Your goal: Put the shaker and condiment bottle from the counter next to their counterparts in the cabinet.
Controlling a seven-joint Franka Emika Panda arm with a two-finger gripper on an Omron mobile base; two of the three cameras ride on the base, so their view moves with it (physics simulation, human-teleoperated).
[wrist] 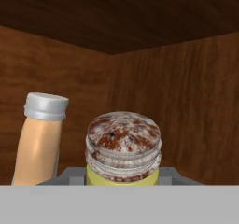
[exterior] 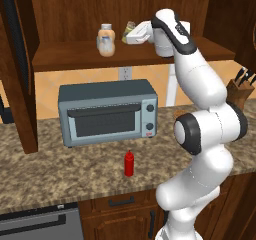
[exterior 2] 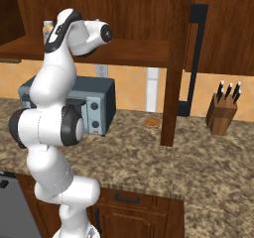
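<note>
Grey toaster oven (exterior: 107, 111) standing against the tiled back wall, door shut. Wooden knife block (exterior 2: 221, 114) with dark handles far off to the right. Small round brownish item (exterior 2: 152, 122), perhaps a coaster, lying flat near the wall. White outlet (exterior: 125, 73) above the oven.

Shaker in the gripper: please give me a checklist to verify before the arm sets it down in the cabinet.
1. Shaker held in the shut gripper: ok.
2. Hand is at the cabinet shelf, beside the peach bottle: ok.
3. Shaker apart from the peach bottle: ok in the hand view.
4. Shaker base touching the shelf: cannot tell.
5. Red bottle moved up: not ok, it stands on the counter.
</note>
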